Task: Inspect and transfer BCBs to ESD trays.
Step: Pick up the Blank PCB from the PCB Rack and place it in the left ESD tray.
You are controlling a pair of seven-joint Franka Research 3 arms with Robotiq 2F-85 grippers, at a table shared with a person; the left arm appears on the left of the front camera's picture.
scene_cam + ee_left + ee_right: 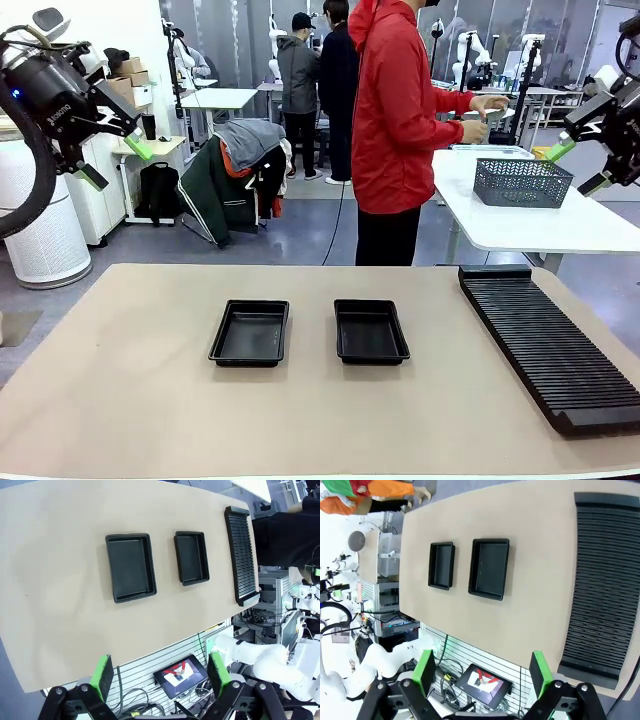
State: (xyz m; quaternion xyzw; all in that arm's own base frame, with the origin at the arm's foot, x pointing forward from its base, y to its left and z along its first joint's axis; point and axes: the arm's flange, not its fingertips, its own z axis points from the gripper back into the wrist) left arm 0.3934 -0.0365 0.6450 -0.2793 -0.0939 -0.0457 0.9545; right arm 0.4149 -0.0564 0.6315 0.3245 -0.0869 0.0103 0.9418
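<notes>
A long black rack, ribbed with close parallel slots, is laid along the robot's right edge of the matte beige worktop. The two ESD trays are set to the left of that rack, side by side with a gap between them. The right ESD tray is placed near the rack, and the left ESD tray lies farther from it. Both are shallow rectangles of glossy black plastic with rounded corners and raised rims, and their smooth floors are left exposed.

The left tool is held high, well to the left of the rack. Its black fingers with green pads are spread wide, and nothing is gripped. The right tool is held high on the rack's side, equally wide, with nothing between its fingers.

Beyond the rack's far end a person in a red jacket is seen standing beside a white worktop, on which a grey mesh basket is set.
</notes>
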